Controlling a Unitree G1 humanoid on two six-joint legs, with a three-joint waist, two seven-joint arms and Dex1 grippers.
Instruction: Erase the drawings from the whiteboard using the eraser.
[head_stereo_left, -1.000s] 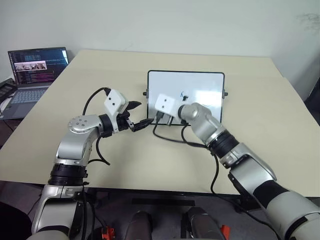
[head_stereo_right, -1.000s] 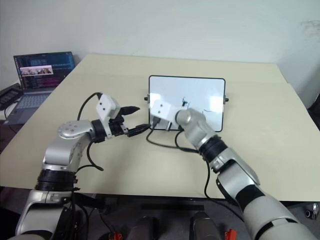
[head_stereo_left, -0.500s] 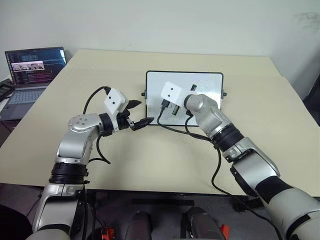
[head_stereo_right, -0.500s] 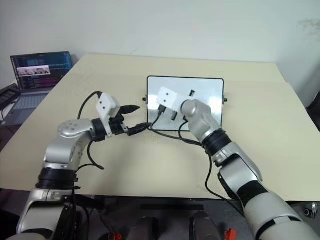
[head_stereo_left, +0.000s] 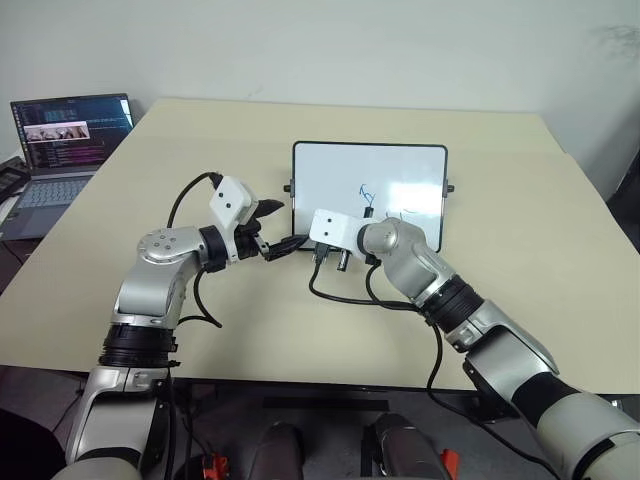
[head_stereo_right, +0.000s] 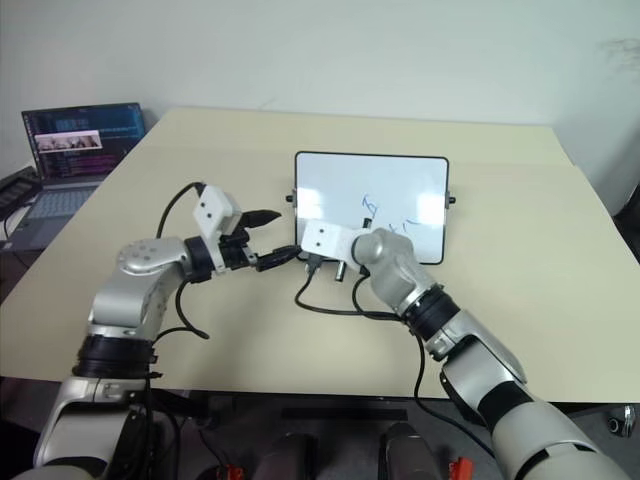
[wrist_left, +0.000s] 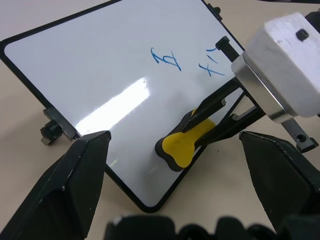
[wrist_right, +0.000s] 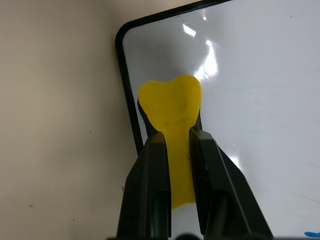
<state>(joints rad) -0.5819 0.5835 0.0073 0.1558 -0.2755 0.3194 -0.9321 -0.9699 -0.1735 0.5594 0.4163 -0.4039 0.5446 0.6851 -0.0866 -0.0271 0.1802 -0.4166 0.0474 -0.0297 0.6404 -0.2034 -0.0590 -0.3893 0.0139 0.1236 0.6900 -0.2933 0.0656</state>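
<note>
The whiteboard (head_stereo_left: 345, 170) stands tilted on the beige table, with a black frame and side knobs. The blue drawings show on its right half: a B-like squiggle (wrist_left: 167, 60) and short strokes (wrist_left: 212, 69). My right gripper (wrist_right: 173, 135) is shut on the yellow eraser (wrist_left: 186, 144), whose dark underside presses on the board's near-left corner. My left gripper (head_stereo_left: 281, 228) hovers open just left of that corner, its fingers apart and holding nothing.
An open laptop (head_stereo_left: 70, 130) sits at the table's far left, with a dark device (head_stereo_left: 8, 178) beside it. Black cables (head_stereo_left: 345, 295) loop from both wrists over the table in front of the board.
My right gripper has slid the eraser from the middle of the board down to its near-left corner, uncovering the blue marks. The left arm has stayed put.
</note>
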